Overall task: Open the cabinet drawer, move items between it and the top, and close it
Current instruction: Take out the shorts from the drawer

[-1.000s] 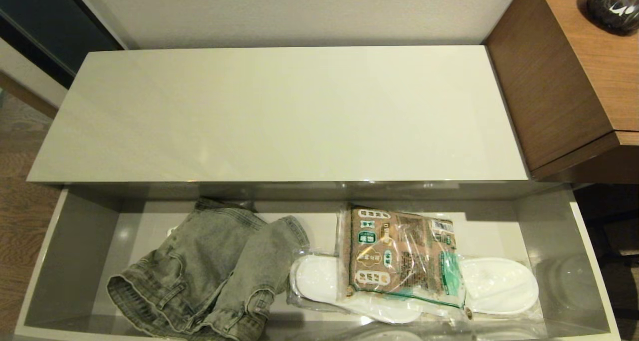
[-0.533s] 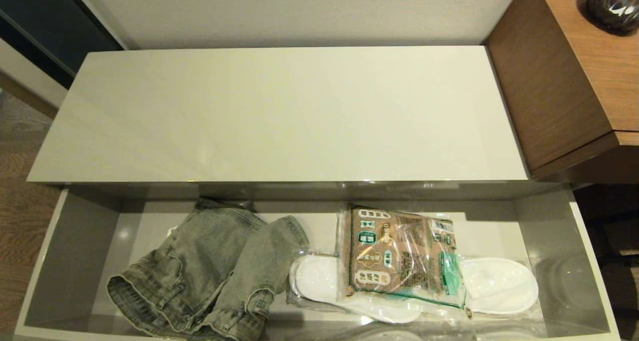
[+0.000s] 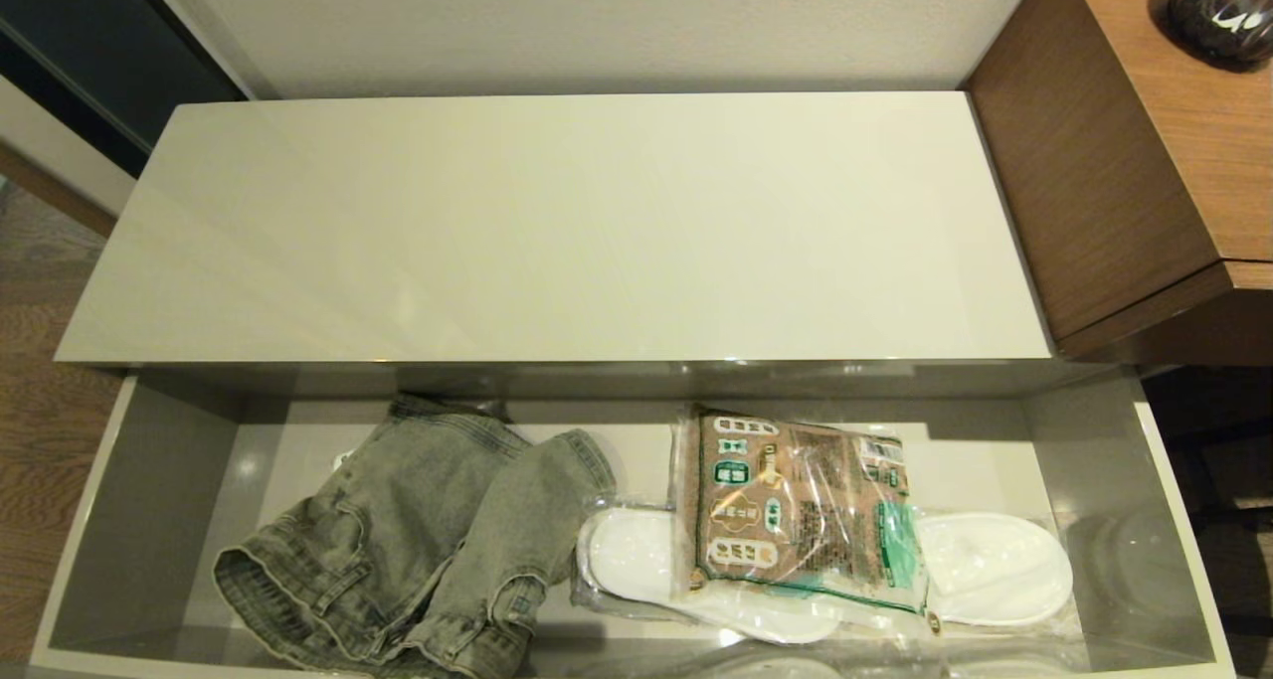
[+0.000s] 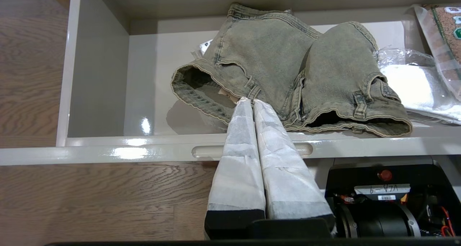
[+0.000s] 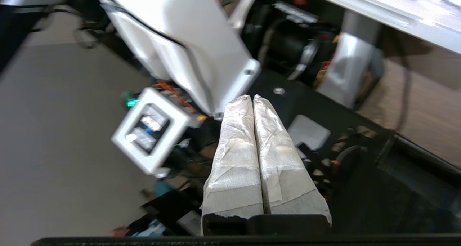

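The cabinet drawer (image 3: 139,480) stands pulled out below the bare glossy top (image 3: 557,232). Inside it the faded grey jeans (image 3: 418,540) lie crumpled at the left. The clear packet (image 3: 796,510) with brown contents and green-white labels rests to the right, on top of wrapped white slippers (image 3: 995,570). In the left wrist view my left gripper (image 4: 251,101) is shut and empty, raised in front of the drawer's front rim (image 4: 144,150) and one notch, its tips pointing at the jeans (image 4: 281,66). My right gripper (image 5: 252,97) is shut and empty, low beside the robot's base, away from the drawer. Neither arm shows in the head view.
A brown wood-grain desk (image 3: 1134,142) stands at the right of the cabinet, with a dark rounded object (image 3: 1218,8) on it. A small white pack (image 4: 205,46) peeks from under the jeans. Wooden floor (image 3: 40,440) lies at the left.
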Tool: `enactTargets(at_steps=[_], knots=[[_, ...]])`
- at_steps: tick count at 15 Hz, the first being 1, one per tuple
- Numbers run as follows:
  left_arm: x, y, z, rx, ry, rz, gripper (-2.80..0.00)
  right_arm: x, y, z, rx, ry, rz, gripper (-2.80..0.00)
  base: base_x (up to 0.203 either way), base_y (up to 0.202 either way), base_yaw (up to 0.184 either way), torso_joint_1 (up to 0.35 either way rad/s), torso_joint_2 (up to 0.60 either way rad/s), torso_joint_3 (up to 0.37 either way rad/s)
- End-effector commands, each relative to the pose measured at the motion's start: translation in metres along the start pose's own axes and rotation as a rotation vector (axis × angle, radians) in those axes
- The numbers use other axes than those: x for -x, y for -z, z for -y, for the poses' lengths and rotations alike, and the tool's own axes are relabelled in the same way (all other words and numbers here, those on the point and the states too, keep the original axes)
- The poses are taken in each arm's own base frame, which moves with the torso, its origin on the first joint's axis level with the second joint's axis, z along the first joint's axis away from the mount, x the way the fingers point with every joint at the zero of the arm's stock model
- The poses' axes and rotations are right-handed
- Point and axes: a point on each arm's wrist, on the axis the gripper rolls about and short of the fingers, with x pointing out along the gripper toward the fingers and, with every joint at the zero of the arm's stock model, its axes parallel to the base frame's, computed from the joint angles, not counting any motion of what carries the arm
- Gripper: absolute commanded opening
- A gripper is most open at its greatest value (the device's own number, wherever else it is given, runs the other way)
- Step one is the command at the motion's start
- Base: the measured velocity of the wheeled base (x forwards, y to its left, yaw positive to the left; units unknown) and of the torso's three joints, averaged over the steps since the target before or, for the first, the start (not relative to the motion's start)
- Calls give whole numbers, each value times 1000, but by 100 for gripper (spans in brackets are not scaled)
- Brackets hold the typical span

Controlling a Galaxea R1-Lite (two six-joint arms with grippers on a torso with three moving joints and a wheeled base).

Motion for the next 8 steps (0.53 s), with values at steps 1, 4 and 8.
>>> enactTargets(at_steps=[1, 4, 8], knots=[[0, 0, 0, 0, 0, -1, -280, -4, 23, -2, 32, 54, 44, -280, 0, 0, 0, 0, 0, 0], [0, 0, 0, 0, 0, 0, -280, -20, 40, 10, 22, 205, 166, -280, 0, 0, 0, 0, 0, 0], [0, 0, 0, 0, 0, 0, -280, -38, 66, 23, 65, 343, 293, -280, 0, 0, 0, 0, 0, 0]])
